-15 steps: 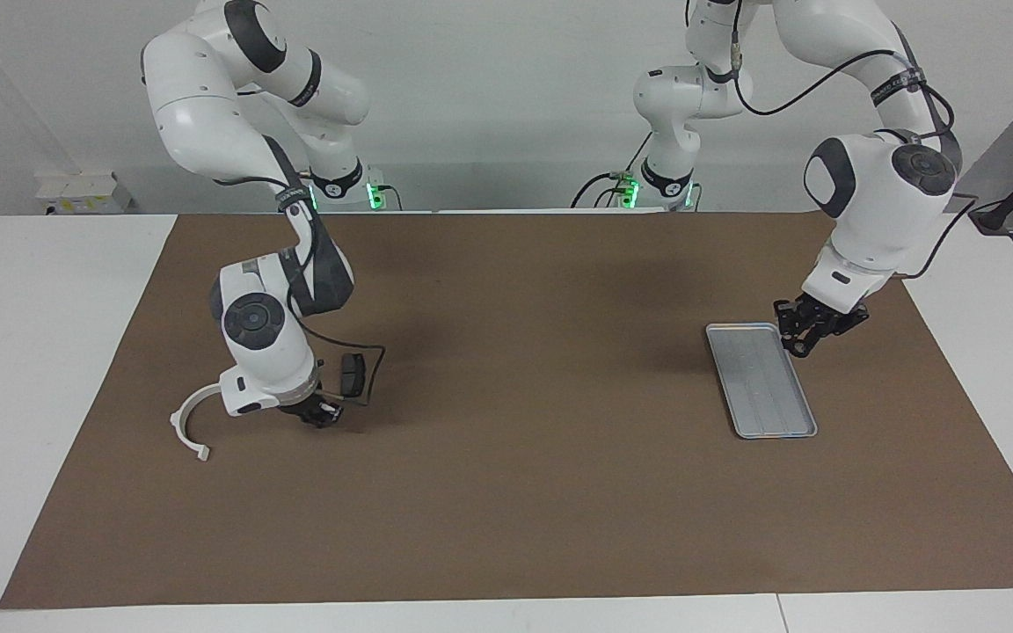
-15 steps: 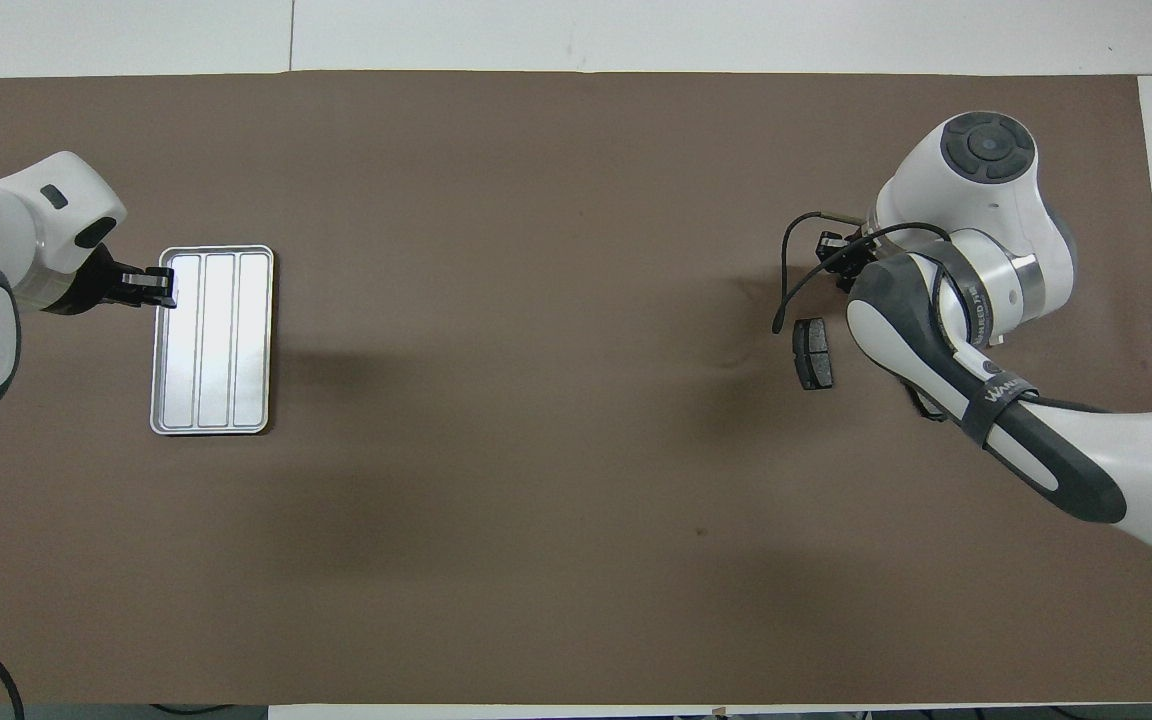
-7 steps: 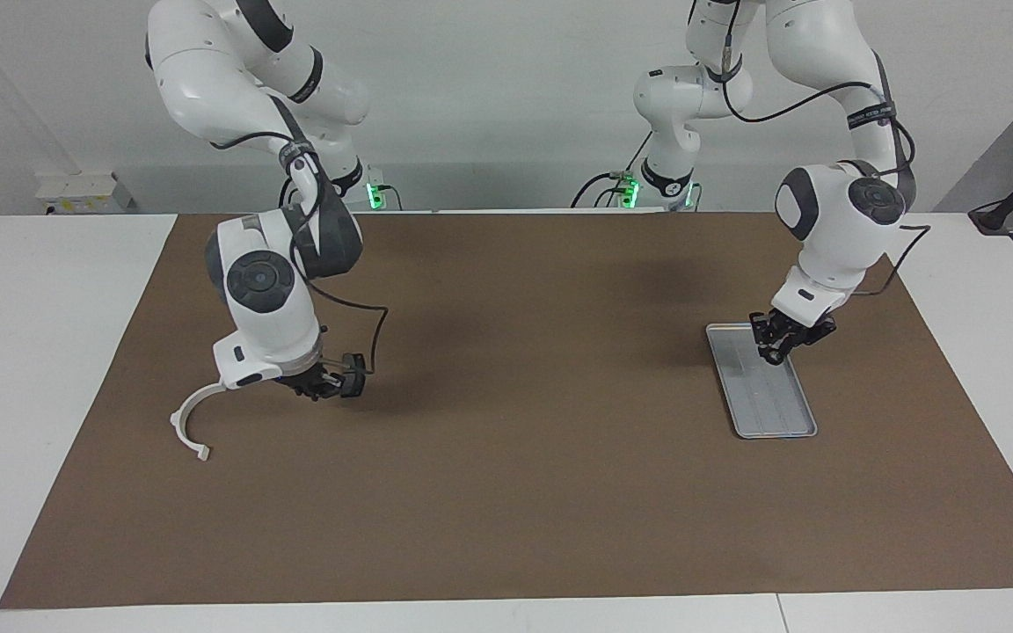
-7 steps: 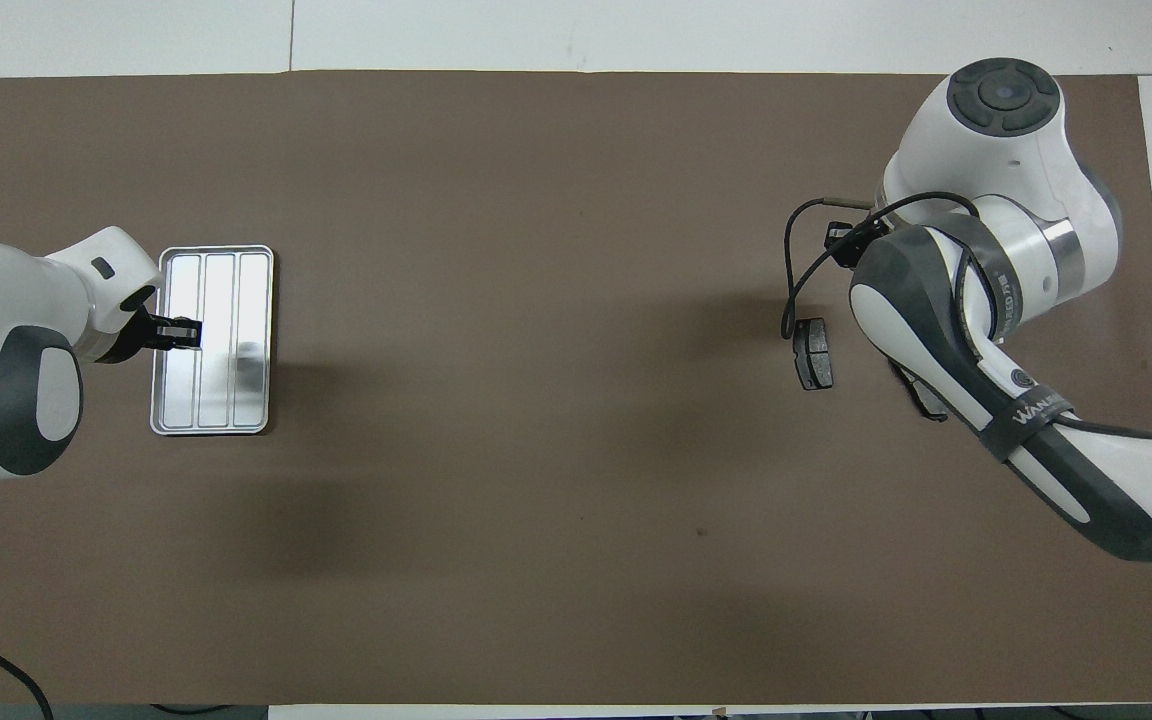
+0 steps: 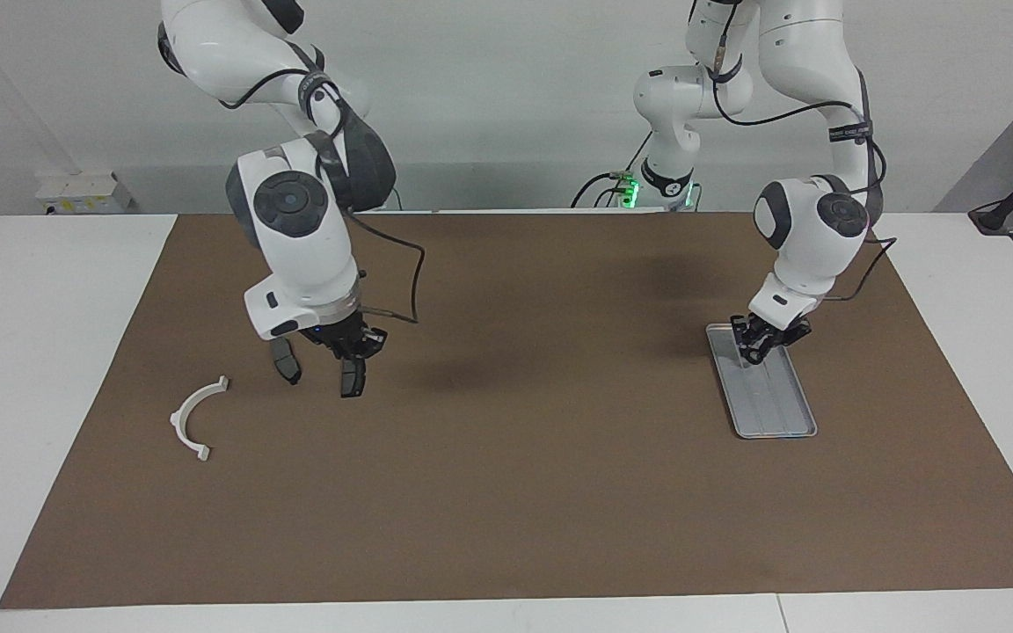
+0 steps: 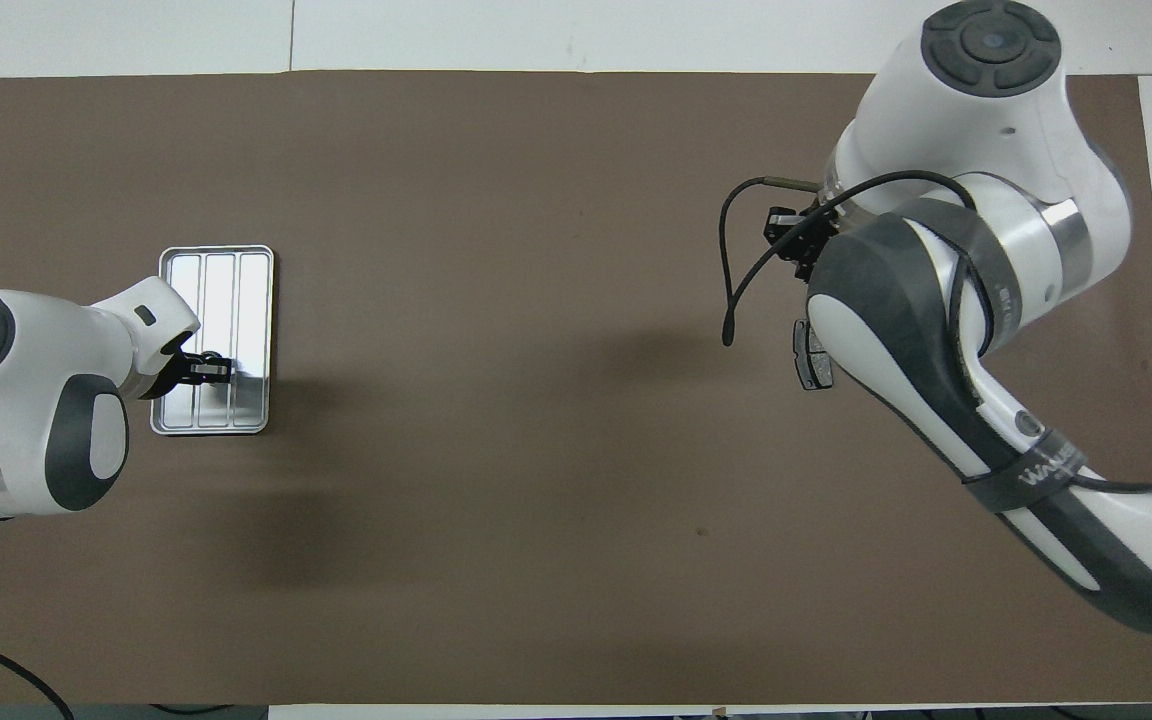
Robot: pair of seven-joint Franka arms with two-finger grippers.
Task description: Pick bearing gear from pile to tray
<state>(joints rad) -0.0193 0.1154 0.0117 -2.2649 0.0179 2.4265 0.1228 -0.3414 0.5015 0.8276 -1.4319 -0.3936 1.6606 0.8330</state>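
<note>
The pile lies at the right arm's end of the mat. It shows a white curved arc (image 5: 194, 417) and two dark brake pads (image 5: 285, 362) (image 5: 352, 380); no small black round piece shows. My right gripper (image 5: 357, 343) hangs in the air over the brake pad nearer the middle of the table, which is partly hidden under the arm in the overhead view (image 6: 804, 358). What this gripper (image 6: 786, 232) holds is hidden. The silver ridged tray (image 5: 772, 406) lies at the left arm's end. My left gripper (image 5: 754, 341) is low over the tray's (image 6: 221, 290) end nearer the robots, also seen from overhead (image 6: 208, 368).
A brown mat (image 5: 524, 492) covers most of the white table. The right arm's black cable (image 6: 731, 290) loops out beside its gripper. The right arm hides part of the pile in the overhead view.
My right gripper rose from the mat beside the white arc and moved toward the table's middle, uncovering a second brake pad. My left gripper moved from beside the tray to over it.
</note>
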